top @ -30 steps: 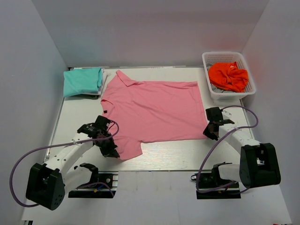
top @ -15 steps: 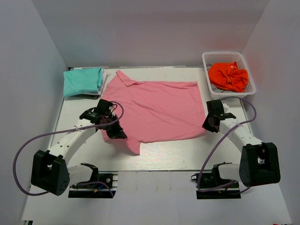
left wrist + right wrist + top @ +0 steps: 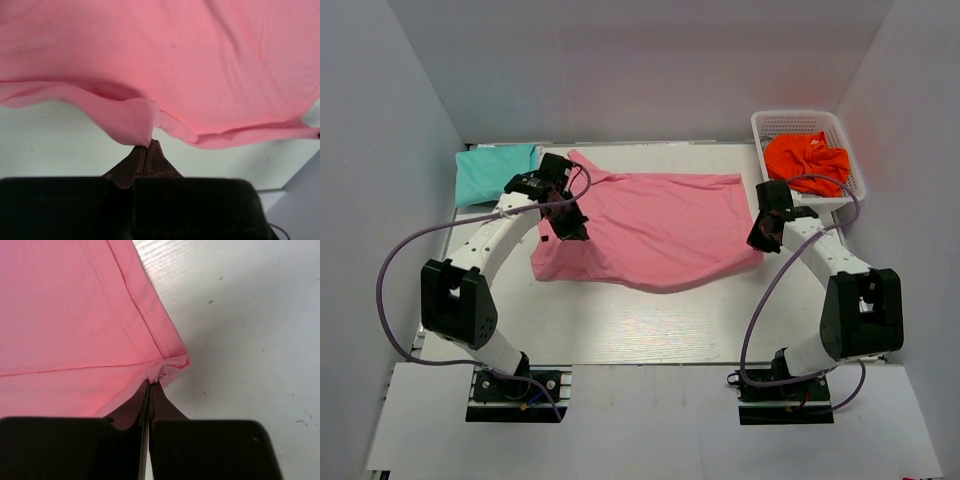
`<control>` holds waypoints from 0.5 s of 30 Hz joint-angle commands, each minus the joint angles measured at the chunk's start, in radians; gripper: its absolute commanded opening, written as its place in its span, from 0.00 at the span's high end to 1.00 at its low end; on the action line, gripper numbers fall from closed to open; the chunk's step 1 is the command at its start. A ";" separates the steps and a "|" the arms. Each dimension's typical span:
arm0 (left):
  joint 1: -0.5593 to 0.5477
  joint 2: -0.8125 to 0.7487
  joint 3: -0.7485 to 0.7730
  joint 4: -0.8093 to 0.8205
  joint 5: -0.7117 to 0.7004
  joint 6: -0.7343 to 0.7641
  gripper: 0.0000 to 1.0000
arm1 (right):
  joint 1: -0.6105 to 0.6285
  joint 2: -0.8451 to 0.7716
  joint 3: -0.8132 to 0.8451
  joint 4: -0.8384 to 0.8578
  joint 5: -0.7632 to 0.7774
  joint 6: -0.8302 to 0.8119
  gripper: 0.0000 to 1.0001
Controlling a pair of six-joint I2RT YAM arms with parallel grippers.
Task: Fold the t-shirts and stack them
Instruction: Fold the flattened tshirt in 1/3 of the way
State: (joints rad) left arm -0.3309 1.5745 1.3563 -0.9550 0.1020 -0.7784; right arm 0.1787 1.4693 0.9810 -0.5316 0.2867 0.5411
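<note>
Pink shirt (image 3: 660, 228), clamped in left hand (image 3: 571, 228) and right hand (image 3: 758, 238), is best carried level and taut so edges are matched.

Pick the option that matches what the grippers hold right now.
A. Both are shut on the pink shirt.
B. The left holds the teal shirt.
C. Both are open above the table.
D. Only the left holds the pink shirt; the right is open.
A: each wrist view shows closed jaws with pink cloth between them, the left gripper on a fold of the pink shirt, the right gripper on its corner.
</note>
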 commanded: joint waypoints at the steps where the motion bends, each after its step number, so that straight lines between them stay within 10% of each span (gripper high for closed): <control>1: 0.026 0.030 0.069 -0.062 -0.087 -0.001 1.00 | -0.001 0.031 0.091 -0.048 0.031 -0.009 1.00; 15: 0.131 0.139 0.179 -0.010 -0.108 0.020 1.00 | -0.010 0.200 0.306 -0.093 0.103 0.008 1.00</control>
State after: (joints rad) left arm -0.2123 1.7172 1.4757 -0.9920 0.0093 -0.7757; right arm 0.1761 1.6516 1.2324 -0.5980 0.3496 0.5430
